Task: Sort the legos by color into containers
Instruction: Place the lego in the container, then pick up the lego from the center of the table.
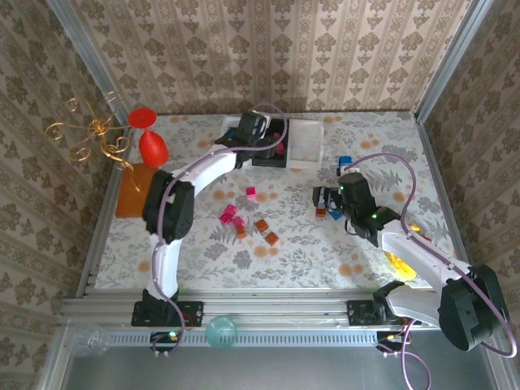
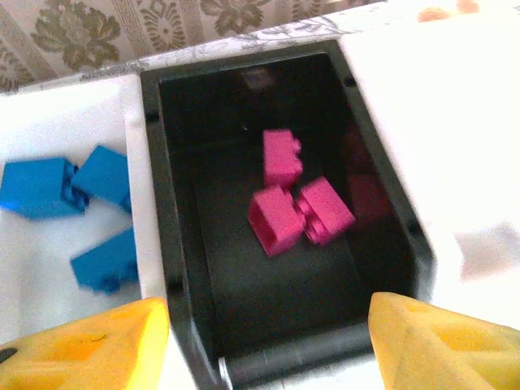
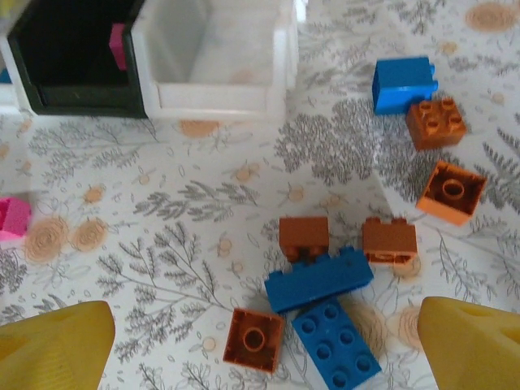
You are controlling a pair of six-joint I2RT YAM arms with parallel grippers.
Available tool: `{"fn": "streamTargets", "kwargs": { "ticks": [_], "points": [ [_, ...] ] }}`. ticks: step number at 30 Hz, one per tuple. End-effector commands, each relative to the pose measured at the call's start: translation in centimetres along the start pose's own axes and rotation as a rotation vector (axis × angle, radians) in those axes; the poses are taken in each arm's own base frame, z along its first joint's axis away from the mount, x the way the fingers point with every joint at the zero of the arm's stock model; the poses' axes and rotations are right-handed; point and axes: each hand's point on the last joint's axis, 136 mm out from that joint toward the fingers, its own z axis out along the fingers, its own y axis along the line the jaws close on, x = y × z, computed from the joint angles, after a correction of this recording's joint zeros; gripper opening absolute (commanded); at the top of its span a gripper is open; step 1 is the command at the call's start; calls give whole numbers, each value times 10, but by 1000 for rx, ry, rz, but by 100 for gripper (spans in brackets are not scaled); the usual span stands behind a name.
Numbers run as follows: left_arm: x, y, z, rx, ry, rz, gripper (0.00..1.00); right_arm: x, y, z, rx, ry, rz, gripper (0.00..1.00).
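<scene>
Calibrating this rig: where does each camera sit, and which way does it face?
Top external: above, behind the bases, facing down at the table; both arms show.
Left wrist: above the black bin, facing down into it; left claw fingertips show.
Right wrist: low over loose legos; right claw fingertips show.
Wrist views share the black bin.

Cam setup: one fixed overhead, two wrist cams close in.
Top external sits high behind the arm bases, facing down and toward 12 o'clock, with the whole table (image 1: 325,252) in frame. Left wrist cam hangs close above the black bin (image 2: 171,227), looking down at a steep slant, yellow fingertips (image 2: 89,349) at its 7 and 5 o'clock corners. Right wrist cam is low over the table, tilted toward 12 o'clock, blue and brown legos (image 3: 318,279) near the lens, black bin at 11 o'clock. All three views share the black bin; top external has it at 12 o'clock.
</scene>
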Motion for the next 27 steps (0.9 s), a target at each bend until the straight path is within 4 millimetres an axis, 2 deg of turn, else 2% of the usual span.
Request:
{"fn": "streamTargets", "kwargs": {
  "ticks": [1,5,8,12,18,21,23,27],
  "points": [
    [-11,-27,-49,179,-100,-85,69,25,-10,3,41,93,23,97],
    [41,-41,-80,323,-53,-128,69,37,-8,10,34,146,20,96],
    [77,-44,-94,369,9,-149,69,52,2,14,-10,211,8,92],
    [105,-44,-104,365,56,-123,70,72,18,20,-30,268,-20,87],
    [120,-50,-102,397,42,-48,69,82,24,34,-28,273,20,71],
    [117,-52,-102,409,0,-21,69,80,24,39,-7,269,14,64],
    [112,-52,-102,412,-26,-9,69,86,21,45,22,288,9,60],
    [109,-52,-101,413,-61,-4,69,89,15,47,60,286,20,58]
  ]
}}
